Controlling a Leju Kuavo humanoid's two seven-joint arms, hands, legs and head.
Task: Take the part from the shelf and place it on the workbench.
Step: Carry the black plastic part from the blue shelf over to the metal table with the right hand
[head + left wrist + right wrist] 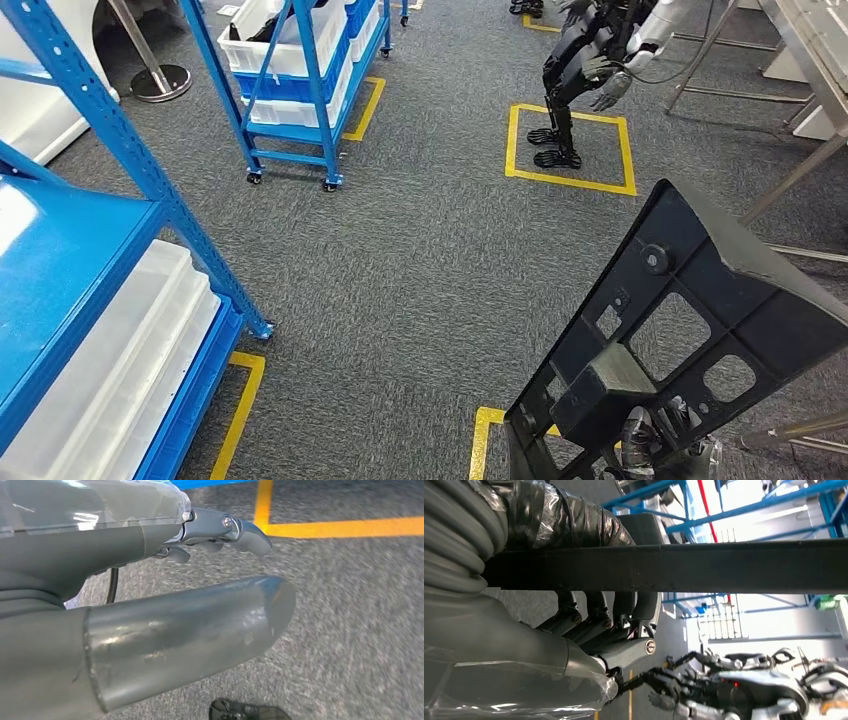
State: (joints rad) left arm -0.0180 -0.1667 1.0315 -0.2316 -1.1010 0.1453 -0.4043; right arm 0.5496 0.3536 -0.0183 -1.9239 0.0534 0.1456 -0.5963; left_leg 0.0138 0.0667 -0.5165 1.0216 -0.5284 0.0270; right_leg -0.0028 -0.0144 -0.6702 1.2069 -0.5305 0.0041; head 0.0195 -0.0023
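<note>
The robot's right hand (609, 630) curls its dark fingers around the edge of a large black perforated plastic panel, the part (680, 330), held tilted low on the robot's right above grey carpet (420, 250). The left hand (220, 532) hangs free, fingers partly curled and holding nothing (how far closed I cannot tell). Carrying well likely means a firm grip and a steady panel. Blue metal shelving (120, 150) stands left, another humanoid robot (590, 70) ahead; open carpet lies between.
</note>
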